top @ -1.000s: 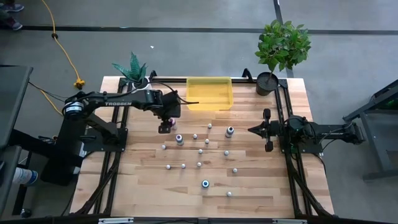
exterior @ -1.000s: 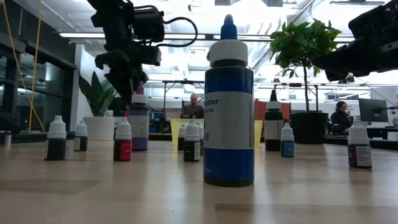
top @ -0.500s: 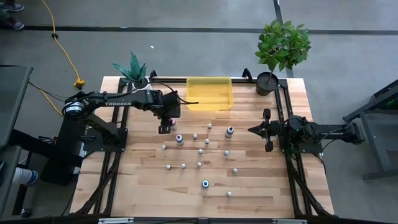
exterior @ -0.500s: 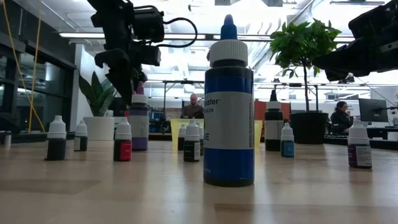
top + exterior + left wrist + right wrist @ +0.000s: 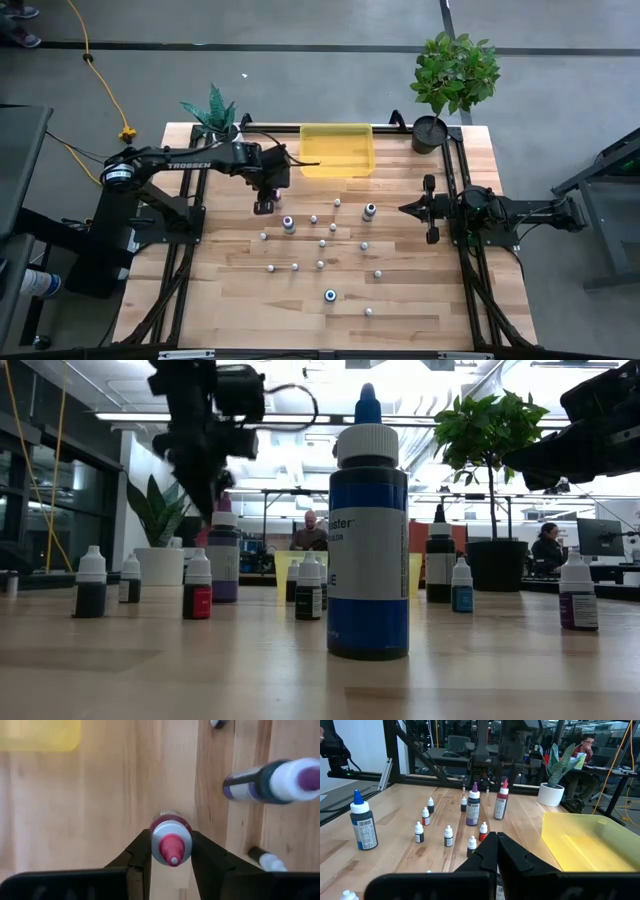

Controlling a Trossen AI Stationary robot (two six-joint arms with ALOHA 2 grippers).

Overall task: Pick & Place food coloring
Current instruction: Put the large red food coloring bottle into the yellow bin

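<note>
The food coloring is a scatter of small bottles standing on the wooden table (image 5: pixel 240 300). Among them are a large blue-capped one (image 5: pixel 330 295) and a purple-capped one (image 5: pixel 288 224). My left gripper (image 5: pixel 171 837) hangs pointing down at the far left of the scatter, shut on a pink-capped bottle (image 5: pixel 501 802). My right gripper (image 5: pixel 405 209) waits shut and level at the table's right side and holds nothing. The translucent yellow tray (image 5: pixel 337 150) stands at the far edge. My left gripper pinches the pink-capped bottle by the two sides of its cap (image 5: pixel 156 845), just below the nozzle, one finger (image 5: pixel 142 855) on each side. The fingers come from above, pointing steeply down. The bottle stands upright between them; whether its base is off the table I cannot tell.
The purple-capped bottle (image 5: pixel 270 780) and a small white-capped one (image 5: pixel 267 861) stand close beside the held bottle. A dark-capped bottle (image 5: pixel 369 211) stands right of the middle. Potted plants stand at the far left (image 5: pixel 213 110) and far right (image 5: pixel 455 75) corners. People sit in the room beyond.
My left gripper's fingers have drawn together around the pink-capped bottle and taken hold of its cap. The other bottles and my right arm have kept still.
</note>
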